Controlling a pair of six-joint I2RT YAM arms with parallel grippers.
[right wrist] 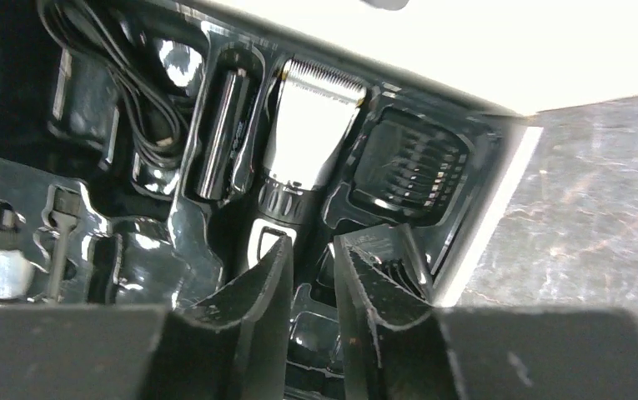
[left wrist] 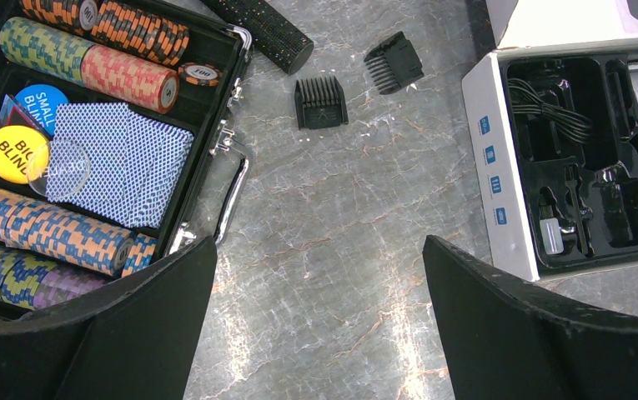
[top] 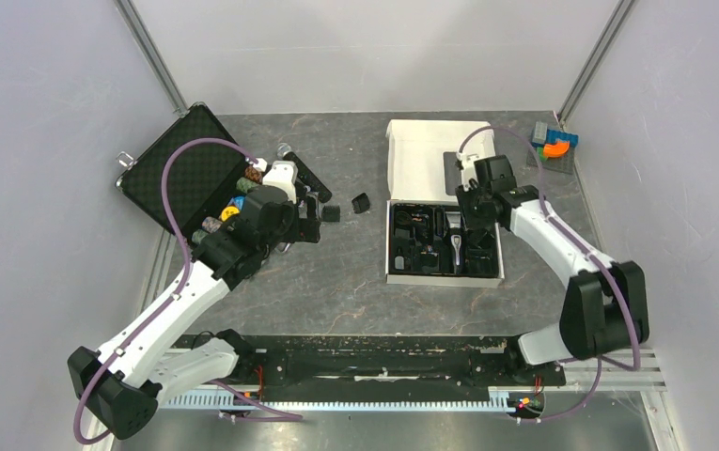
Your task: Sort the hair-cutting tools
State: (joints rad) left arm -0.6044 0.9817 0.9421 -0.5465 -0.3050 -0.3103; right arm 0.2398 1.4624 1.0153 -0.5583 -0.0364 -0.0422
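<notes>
Two black comb attachments [left wrist: 321, 102] [left wrist: 394, 62] lie loose on the grey table, also in the top view [top: 332, 213] [top: 362, 202]. My left gripper [left wrist: 319, 250] hangs open over bare table just short of them, nothing between its fingers; in the top view it [top: 308, 224] sits left of them. The silver-and-black clipper [right wrist: 307, 142] lies in the black tray [top: 393, 277] of the white box, with a comb [right wrist: 411, 167] in the slot beside it. My right gripper [right wrist: 313, 250] is just above the tray with a narrow gap, holding nothing; another comb [right wrist: 403, 254] lies in the tray below its right finger.
An open poker-chip case [top: 181, 174] with chips and cards [left wrist: 123, 162] lies at the left. A black microphone [left wrist: 261, 29] lies beside it. The box lid [top: 416, 150] stands open behind the tray. A cable [right wrist: 132, 75] is in the tray. Coloured items [top: 554, 141] sit at the back right.
</notes>
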